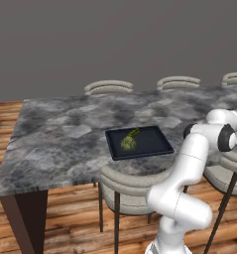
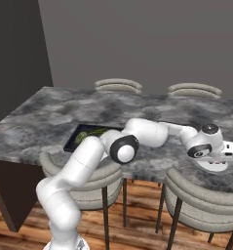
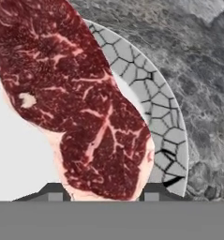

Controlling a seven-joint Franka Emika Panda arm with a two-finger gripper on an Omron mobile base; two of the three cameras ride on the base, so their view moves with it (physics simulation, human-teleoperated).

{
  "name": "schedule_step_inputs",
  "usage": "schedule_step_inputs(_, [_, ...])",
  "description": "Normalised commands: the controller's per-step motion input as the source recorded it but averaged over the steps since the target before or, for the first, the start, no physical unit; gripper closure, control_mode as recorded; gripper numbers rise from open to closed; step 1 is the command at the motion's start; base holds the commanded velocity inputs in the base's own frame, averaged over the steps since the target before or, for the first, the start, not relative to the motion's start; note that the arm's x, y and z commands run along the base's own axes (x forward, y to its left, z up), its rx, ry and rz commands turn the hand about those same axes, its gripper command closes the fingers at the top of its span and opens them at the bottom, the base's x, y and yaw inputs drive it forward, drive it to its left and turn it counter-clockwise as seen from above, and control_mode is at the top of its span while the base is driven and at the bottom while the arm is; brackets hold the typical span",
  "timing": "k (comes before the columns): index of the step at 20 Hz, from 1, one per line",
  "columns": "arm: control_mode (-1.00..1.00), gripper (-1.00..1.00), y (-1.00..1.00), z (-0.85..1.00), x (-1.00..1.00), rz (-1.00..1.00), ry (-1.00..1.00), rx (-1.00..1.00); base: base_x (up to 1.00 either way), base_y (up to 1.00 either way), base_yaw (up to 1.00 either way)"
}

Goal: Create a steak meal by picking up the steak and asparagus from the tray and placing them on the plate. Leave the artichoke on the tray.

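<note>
Steak [image 3: 80, 103] crowds the end effector [image 3: 101, 194], seemingly just over the plate [image 3: 151, 98].

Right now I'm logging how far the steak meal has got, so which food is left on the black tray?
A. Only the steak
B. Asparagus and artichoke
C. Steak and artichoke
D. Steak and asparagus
B: in the left base view the tray holds the artichoke and the asparagus, while the hand view has the steak over the plate.
</note>
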Motion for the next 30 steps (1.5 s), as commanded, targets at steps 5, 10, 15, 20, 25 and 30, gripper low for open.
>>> schedule_step_inputs(5, [-1.00, -1.00, -0.09, -0.01, 0.00, 0.02, 0.00, 0.00, 0.00, 0.00, 0.00])
schedule_step_inputs(10, [-1.00, -1.00, 0.21, 0.00, -0.19, 0.05, 0.00, -0.02, 0.00, 0.00, 0.00])
schedule_step_inputs(15, [-1.00, -1.00, 0.43, 0.14, -0.36, 0.06, -0.03, -0.06, 0.00, 0.00, 0.00])
schedule_step_inputs(20, [-1.00, -1.00, 0.97, 0.58, -0.63, 0.10, -0.17, -0.17, 0.00, 0.00, 0.00])
schedule_step_inputs(25, [-1.00, -1.00, 1.00, 0.74, -0.37, 0.07, -0.09, -0.06, 0.00, 0.00, 0.00])
schedule_step_inputs(30, [-1.00, -1.00, 1.00, 0.52, -0.14, 0.02, -0.01, 0.00, 0.00, 0.00, 0.00])
